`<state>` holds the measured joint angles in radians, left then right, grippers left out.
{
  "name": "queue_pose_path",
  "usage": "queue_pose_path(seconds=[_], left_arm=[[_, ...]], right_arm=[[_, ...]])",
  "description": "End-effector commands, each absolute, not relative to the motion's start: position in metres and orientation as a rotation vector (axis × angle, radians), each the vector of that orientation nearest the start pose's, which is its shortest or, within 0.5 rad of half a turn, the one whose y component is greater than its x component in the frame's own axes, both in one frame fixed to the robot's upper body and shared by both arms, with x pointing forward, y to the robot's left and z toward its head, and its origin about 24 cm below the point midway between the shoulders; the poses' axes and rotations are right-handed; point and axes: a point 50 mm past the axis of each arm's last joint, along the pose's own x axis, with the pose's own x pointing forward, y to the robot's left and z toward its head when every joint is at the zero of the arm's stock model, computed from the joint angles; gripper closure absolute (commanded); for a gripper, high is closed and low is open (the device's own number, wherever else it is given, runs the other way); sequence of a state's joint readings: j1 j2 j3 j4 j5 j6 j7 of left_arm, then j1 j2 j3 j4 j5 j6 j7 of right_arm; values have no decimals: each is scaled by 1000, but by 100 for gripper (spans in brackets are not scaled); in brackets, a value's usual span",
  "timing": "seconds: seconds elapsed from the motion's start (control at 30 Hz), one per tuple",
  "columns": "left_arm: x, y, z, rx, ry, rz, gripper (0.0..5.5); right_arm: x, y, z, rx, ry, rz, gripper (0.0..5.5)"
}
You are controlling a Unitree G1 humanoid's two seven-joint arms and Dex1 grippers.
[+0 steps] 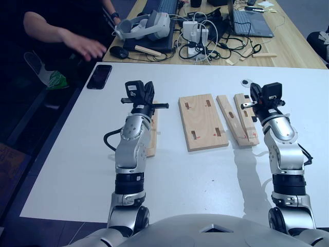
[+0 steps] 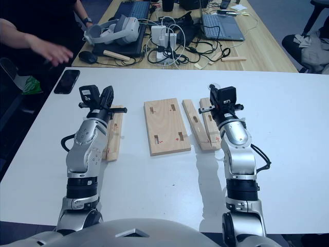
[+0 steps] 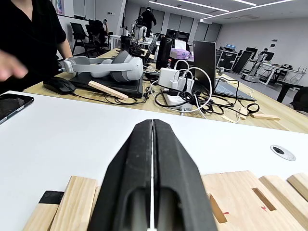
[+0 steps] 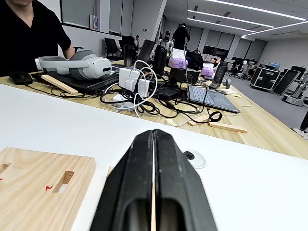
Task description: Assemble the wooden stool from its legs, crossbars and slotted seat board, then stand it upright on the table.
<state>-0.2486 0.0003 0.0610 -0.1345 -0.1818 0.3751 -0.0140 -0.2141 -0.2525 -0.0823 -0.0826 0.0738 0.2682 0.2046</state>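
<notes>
You had: seat board [image 1: 203,121], pale bare wood, smooth, matt; legs [image 1: 230,117], same wood; table [image 1: 205,175], smooth, matt; left gripper [image 3: 153,127] and right gripper [image 4: 154,135], matt black plastic.

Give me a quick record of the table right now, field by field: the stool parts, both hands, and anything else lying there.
seat board: flat at the centre of the table, slots up
right wooden pieces: two, side by side, just right of the board
left wooden pieces: partly under the left arm
left hand: shut, over the left pieces
right hand: shut, over the right pieces
assembly: nothing joined yet
other: phone at the far left corner
</notes>
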Motion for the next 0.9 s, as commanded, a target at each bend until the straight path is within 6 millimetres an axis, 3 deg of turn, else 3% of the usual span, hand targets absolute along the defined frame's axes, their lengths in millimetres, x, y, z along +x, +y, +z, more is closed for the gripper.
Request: queue_pose_path(seconds=[0.03, 0.47, 0.53, 0.7, 0.8, 0.9], left_arm=[[297, 140, 98, -222, 18, -81, 547], [297, 141, 101, -239, -13, -80, 547], [299, 150, 101, -250, 25, -16, 547], [293, 205, 85, -87, 266, 135, 490], [276, 224, 70, -26, 431, 94, 422], [254, 232, 69, 14, 521, 13, 365]], right_arm=[[292, -193, 101, -144, -14, 142, 550], [292, -195, 100, -103, -7, 133, 550], [291, -195, 100, -103, -5, 132, 550], [285, -196, 99, -90, 6, 115, 550], [281, -197, 98, -72, 15, 102, 550], [277, -198, 97, -66, 20, 90, 550]])
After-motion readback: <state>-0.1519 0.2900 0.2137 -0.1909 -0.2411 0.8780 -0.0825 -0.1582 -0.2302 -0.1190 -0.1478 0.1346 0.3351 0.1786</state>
